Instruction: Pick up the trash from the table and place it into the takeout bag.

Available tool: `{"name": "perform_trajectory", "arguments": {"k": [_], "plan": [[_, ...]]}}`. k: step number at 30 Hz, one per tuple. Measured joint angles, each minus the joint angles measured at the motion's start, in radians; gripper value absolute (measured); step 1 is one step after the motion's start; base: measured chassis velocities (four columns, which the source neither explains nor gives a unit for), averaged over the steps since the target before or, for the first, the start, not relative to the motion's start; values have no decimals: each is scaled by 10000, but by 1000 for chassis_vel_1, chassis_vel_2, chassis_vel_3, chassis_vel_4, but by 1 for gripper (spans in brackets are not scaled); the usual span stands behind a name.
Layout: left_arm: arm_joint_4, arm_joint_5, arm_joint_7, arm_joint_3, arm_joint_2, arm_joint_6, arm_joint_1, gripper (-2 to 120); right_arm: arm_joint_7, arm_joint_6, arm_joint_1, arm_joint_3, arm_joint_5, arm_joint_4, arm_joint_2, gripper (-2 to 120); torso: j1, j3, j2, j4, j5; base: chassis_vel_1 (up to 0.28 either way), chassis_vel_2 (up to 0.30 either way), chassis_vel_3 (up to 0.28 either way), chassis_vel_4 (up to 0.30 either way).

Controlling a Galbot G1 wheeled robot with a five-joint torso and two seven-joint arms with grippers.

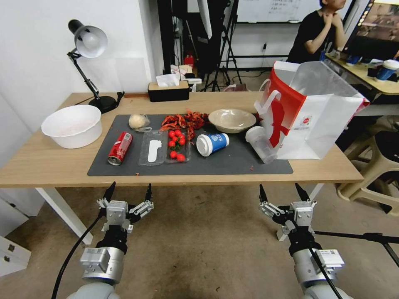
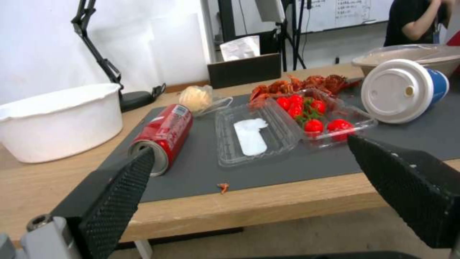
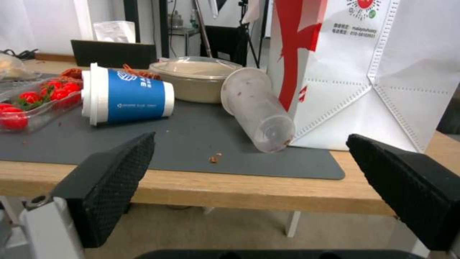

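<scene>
Head view. Both arms hang short of the counter [image 1: 50,166], over the floor. The left gripper [image 1: 128,194] and the right gripper [image 1: 284,194] each have their jaws released and spread, holding nothing. All the trash lies on the dark mat [image 1: 232,164], so by this showing no piece has been bagged and the whole task remains. Ahead of the left jaws lies the red soda can [image 1: 120,148] on its side, with the pale wrapped lump [image 1: 138,121] beyond it. Between the two grippers, farther in, lies the blue paper cup [image 1: 213,144], and beyond that the beige bowl [image 1: 232,119]. Ahead of the right jaws, the clear plastic cup [image 1: 261,144] lies tipped against the takeout bag [image 1: 320,120], which stands upright and open-mouthed.

Left wrist view. Across the counter edge, the red soda can [image 2: 164,137] lies just past one jaw's tip, its open end toward the jaws. A clear clamshell of tomatoes [image 2: 292,126] sits ahead of the gap; the blue paper cup [image 2: 405,90] lies beyond the other jaw.

Right wrist view. The clear plastic cup [image 3: 258,109] lies framed between the spread jaws, well apart from them, touching the takeout bag [image 3: 407,72]. The blue paper cup [image 3: 127,94] lies beyond one jaw, the beige bowl [image 3: 196,81] behind it.
</scene>
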Motion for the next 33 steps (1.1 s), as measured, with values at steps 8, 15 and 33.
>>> {"name": "perform_trajectory", "arguments": {"k": [8, 15, 33], "plan": [[0, 0, 0, 0, 0, 0, 0, 100, 1, 0, 0, 0, 0, 0, 0, 100, 0, 0, 0, 0, 0, 0, 0, 0, 0], [0, 0, 0, 0, 0, 0, 0, 100, 0, 0, 0, 0, 0, 0, 0, 100, 0, 0, 0, 0, 0, 0, 0, 0, 0], [-1978, -1330, -1028, 1709, -1078, 2354, 537, 100, -865, -2769, 327, 301, 1474, 1213, -535, 100, 0, 0, 0, -1, 1, 0, 0, 0, 0]]}}
